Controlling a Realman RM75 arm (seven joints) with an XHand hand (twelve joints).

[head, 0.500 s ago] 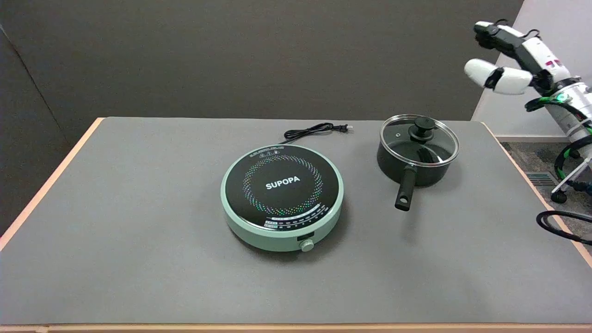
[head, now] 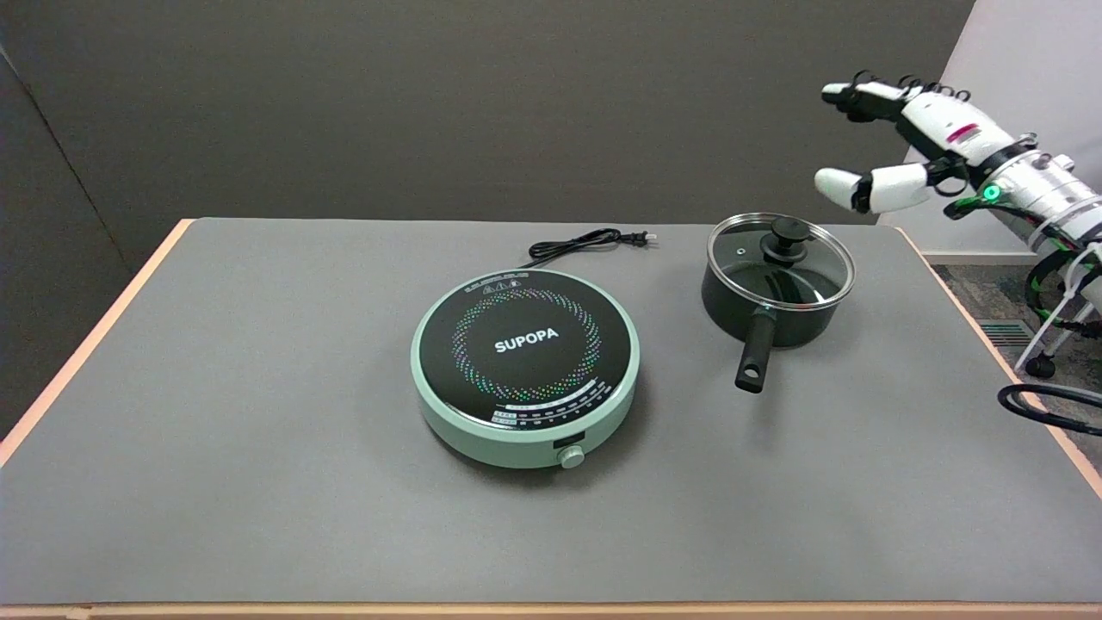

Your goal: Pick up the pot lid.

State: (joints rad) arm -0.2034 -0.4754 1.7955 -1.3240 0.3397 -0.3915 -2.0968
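Observation:
A glass pot lid [head: 818, 263] with a black knob [head: 789, 233] sits on a small black saucepan [head: 732, 306] at the right side of the table. The pan's black handle [head: 755, 350] points toward the near edge. My right hand [head: 895, 138] hangs in the air up and to the right of the lid, well clear of it. Its fingers are spread apart and point left, with nothing in them.
A mint-green induction hob [head: 526, 367] marked SUPOPA stands at the table's middle, left of the pan. Its black cord and plug [head: 585, 243] lie coiled behind it. The grey table [head: 258, 413] has a pale wooden rim; black cable loops [head: 1046, 409] hang off its right side.
My right hand has swung left and slightly down toward the pot, its wrist now lying flatter. The pot, lid and hob have not moved.

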